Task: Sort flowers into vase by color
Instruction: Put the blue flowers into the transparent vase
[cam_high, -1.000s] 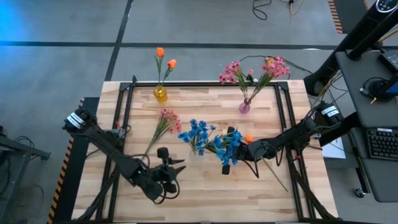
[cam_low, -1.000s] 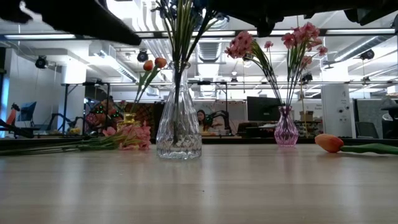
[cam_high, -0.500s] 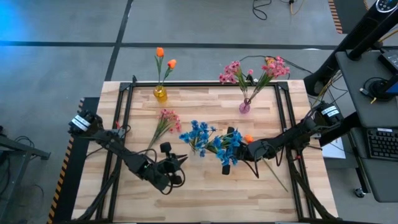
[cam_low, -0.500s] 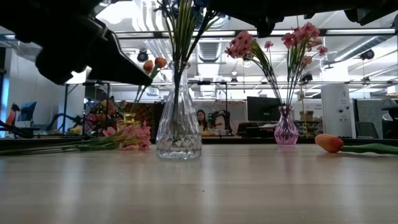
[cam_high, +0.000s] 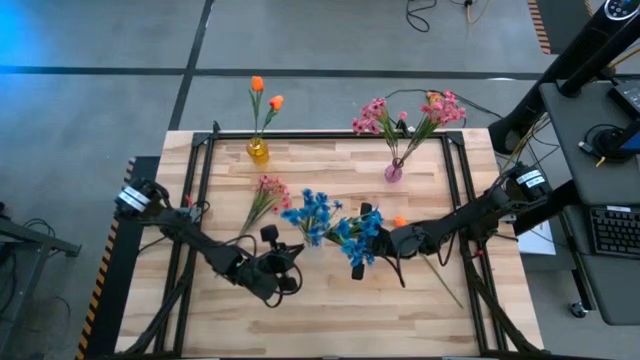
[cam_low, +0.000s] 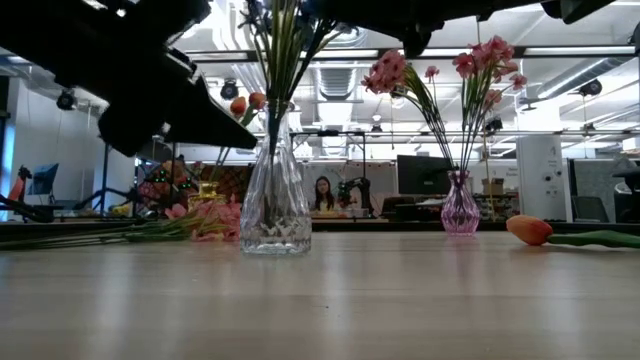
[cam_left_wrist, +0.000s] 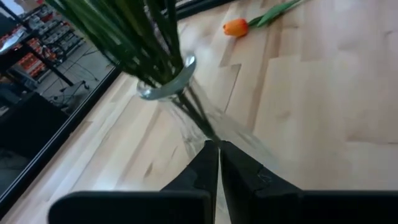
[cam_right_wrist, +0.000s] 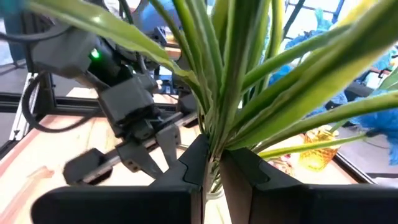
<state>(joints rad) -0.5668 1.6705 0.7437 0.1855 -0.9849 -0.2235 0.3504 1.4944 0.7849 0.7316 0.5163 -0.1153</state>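
A clear glass vase stands with its base on the table and holds blue flowers. My right gripper reaches in from the table's right and is shut on their green stems above the vase rim. My left gripper is shut, with its tips right at the vase's upper body. I cannot tell whether it touches. One orange tulip and a pink spray lie flat on the table. My right gripper pinches the bundle of green stems between its two fingers, just above the vase mouth. It comes from the table's right, with the fingers across the stems. The stems stay upright in the vase, which stands on the table.
A yellow vase with two orange tulips and a pink vase with pink sprays stand near the far edge. A black frame runs along the table's sides. The wood near the near edge is bare.
My right gripper has moved a little toward the table's left, still shut on the stems. The clear vase with the blue flowers has slid left along the table with it. My left gripper has moved toward the far edge and right, closing on the vase.
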